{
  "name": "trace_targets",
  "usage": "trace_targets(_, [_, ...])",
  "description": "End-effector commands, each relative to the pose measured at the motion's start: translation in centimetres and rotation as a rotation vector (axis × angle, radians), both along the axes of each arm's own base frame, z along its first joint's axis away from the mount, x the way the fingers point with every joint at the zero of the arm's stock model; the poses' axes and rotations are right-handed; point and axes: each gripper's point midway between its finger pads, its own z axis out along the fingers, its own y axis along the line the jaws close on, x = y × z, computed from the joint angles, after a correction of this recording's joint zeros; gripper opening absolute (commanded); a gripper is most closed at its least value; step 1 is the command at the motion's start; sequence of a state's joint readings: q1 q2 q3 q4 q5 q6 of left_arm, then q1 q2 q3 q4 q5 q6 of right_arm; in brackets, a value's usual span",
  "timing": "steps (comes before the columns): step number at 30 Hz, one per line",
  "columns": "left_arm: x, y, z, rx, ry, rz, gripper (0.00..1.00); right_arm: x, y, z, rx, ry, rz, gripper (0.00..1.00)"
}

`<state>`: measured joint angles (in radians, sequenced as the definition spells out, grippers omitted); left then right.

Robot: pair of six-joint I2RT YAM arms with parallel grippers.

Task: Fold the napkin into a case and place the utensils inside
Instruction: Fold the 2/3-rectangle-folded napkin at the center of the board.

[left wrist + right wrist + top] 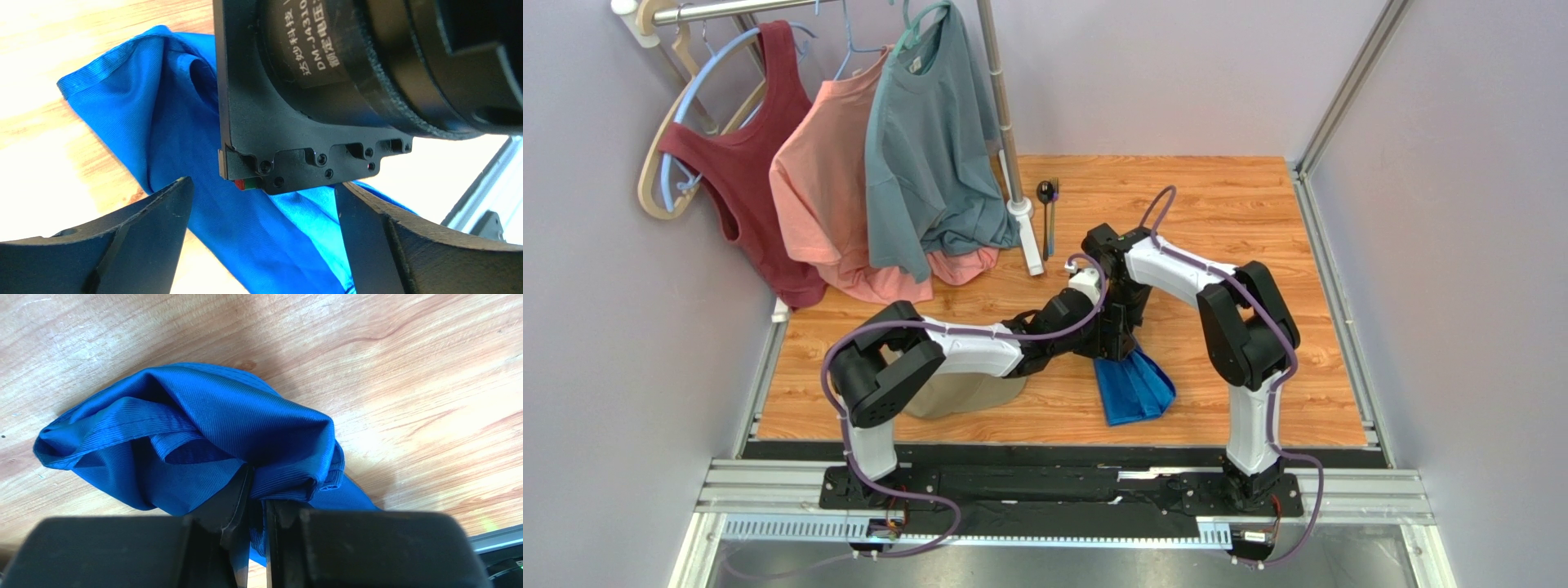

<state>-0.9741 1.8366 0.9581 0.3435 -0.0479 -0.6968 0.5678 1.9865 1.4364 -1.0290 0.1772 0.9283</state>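
The bright blue napkin (pixel 1134 387) lies crumpled near the table's front middle; it also shows in the right wrist view (pixel 202 425) and the left wrist view (pixel 159 116). My right gripper (pixel 1116 343) (pixel 255 499) is shut on a bunched fold of the napkin and lifts that part slightly. My left gripper (pixel 1090 306) (pixel 261 190) is open and empty, its fingers either side of the cloth below the right arm's black wrist housing (pixel 319 92). The dark spoon (pixel 1046 194) and the fork (pixel 1053 223) lie side by side at the far middle. No folded case shows.
A clothes rack at the back left holds a maroon tank top (pixel 750 147), a salmon shirt (pixel 830 184) and a grey-teal T-shirt (pixel 928 135). Its pole foot (pixel 1030 239) stands next to the utensils. A tan cap (pixel 959 395) lies under my left arm.
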Motion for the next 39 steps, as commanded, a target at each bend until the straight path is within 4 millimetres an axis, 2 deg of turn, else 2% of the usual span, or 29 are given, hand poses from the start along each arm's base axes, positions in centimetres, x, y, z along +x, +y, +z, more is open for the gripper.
trace_targets(1, [-0.4,-1.4,0.1,0.002,0.009,0.014,0.92,-0.1,2.3,1.8,0.056,-0.078,-0.017,0.14])
trace_targets(3, [-0.2,-1.9,0.4,0.004,-0.046,0.020,0.86,-0.2,2.4,1.9,0.063,-0.077,-0.033,0.14])
trace_targets(4, [-0.9,-2.7,1.0,-0.014,-0.082,0.004,0.85,-0.1,2.4,1.9,0.063,-0.077,-0.040,0.14])
trace_targets(5, [-1.2,-2.3,0.5,-0.007,-0.097,0.009,0.85,-0.1,2.2,2.2,0.056,-0.087,-0.049,0.14])
trace_targets(7, [-1.5,-3.0,1.9,-0.069,-0.167,-0.017,0.85,0.0,2.1,2.4,0.062,-0.091,-0.058,0.14])
trace_targets(11, [-1.7,-3.1,1.1,-0.067,-0.185,-0.036,0.90,0.2,2.0,2.9,0.071,-0.100,-0.064,0.14])
trace_targets(13, [-1.6,-3.3,0.9,-0.076,-0.204,-0.034,0.90,0.2,2.5,3.2,0.094,-0.097,-0.066,0.14])
trace_targets(14, [-1.7,-3.2,0.1,-0.067,-0.201,-0.032,0.89,0.2,2.5,3.2,0.100,-0.095,-0.067,0.14])
trace_targets(20, [-1.2,-4.5,-1.4,-0.058,-0.183,-0.043,0.84,0.2,2.4,3.6,0.106,-0.112,-0.076,0.14])
trace_targets(23, [-1.5,-4.8,-1.6,-0.058,-0.180,-0.066,0.68,0.2,2.2,3.6,0.105,-0.115,-0.067,0.14])
trace_targets(24, [-1.6,-4.8,-1.7,-0.056,-0.178,-0.079,0.54,0.1,2.2,3.6,0.103,-0.116,-0.058,0.15])
trace_targets(25, [-1.8,-4.8,-1.5,-0.061,-0.177,-0.086,0.45,0.2,2.1,3.6,0.098,-0.119,-0.048,0.16])
trace_targets(26, [-1.9,-4.6,-1.3,-0.063,-0.177,-0.091,0.31,0.3,1.9,3.5,0.093,-0.119,-0.044,0.22])
trace_targets(27, [-2.3,-4.6,-1.0,-0.072,-0.175,-0.107,0.19,0.3,1.7,3.4,0.094,-0.117,-0.014,0.24])
trace_targets(28, [-2.5,-4.4,-0.8,-0.077,-0.175,-0.115,0.17,0.4,1.6,3.5,0.098,-0.116,-0.005,0.25])
trace_targets(30, [-3.2,-4.3,-0.4,-0.105,-0.161,-0.151,0.14,1.1,0.9,4.1,0.106,-0.142,0.046,0.34])
trace_targets(32, [-3.5,-4.1,-0.4,-0.127,-0.141,-0.180,0.11,1.7,0.4,5.3,0.128,-0.176,0.087,0.47])
trace_targets(33, [-4.0,-4.3,-0.2,-0.154,-0.125,-0.213,0.10,2.3,0.5,5.7,0.153,-0.198,0.110,0.51])
trace_targets(34, [-3.9,-4.2,-0.2,-0.168,-0.111,-0.217,0.00,2.3,0.6,6.2,0.174,-0.203,0.166,0.59])
trace_targets(38, [-4.8,-4.6,0.3,-0.249,-0.063,-0.290,0.00,2.7,-0.3,8.2,0.205,-0.242,0.276,0.74])
trace_targets(39, [-5.2,-4.7,0.6,-0.260,-0.059,-0.312,0.00,3.0,-0.3,8.9,0.235,-0.271,0.287,0.74])
